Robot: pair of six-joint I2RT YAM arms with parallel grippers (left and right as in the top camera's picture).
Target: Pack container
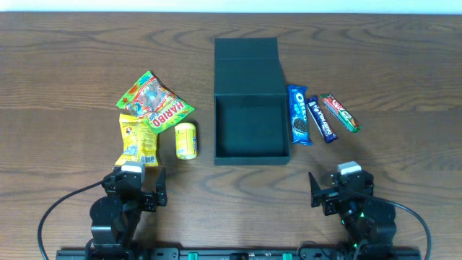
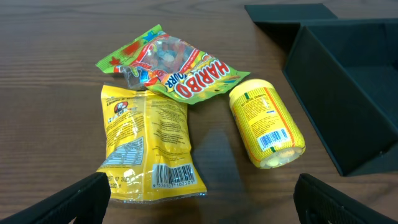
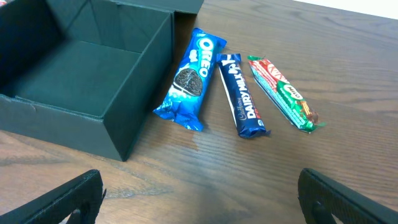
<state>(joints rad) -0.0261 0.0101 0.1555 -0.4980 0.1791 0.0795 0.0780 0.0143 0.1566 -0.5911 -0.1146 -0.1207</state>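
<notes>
The dark teal container (image 1: pixel 251 155) stands open and empty at the table's middle, its lid flap (image 1: pixel 246 65) laid back. It shows in the left wrist view (image 2: pixel 348 81) and the right wrist view (image 3: pixel 74 118) too. Left of it lie a green Haribo bag (image 1: pixel 155 101), a yellow snack packet (image 1: pixel 137 139) and a yellow bottle (image 1: pixel 186 140). Right of it lie an Oreo pack (image 1: pixel 299 114), a Dairy Milk bar (image 1: pixel 322 118) and a red-green bar (image 1: pixel 340 113). My left gripper (image 1: pixel 135 189) and right gripper (image 1: pixel 339 189) are open and empty near the front edge.
The brown wooden table (image 1: pixel 404 65) runs to a pale wall at the back. Black cables (image 1: pixel 54 209) loop beside each arm base at the front edge.
</notes>
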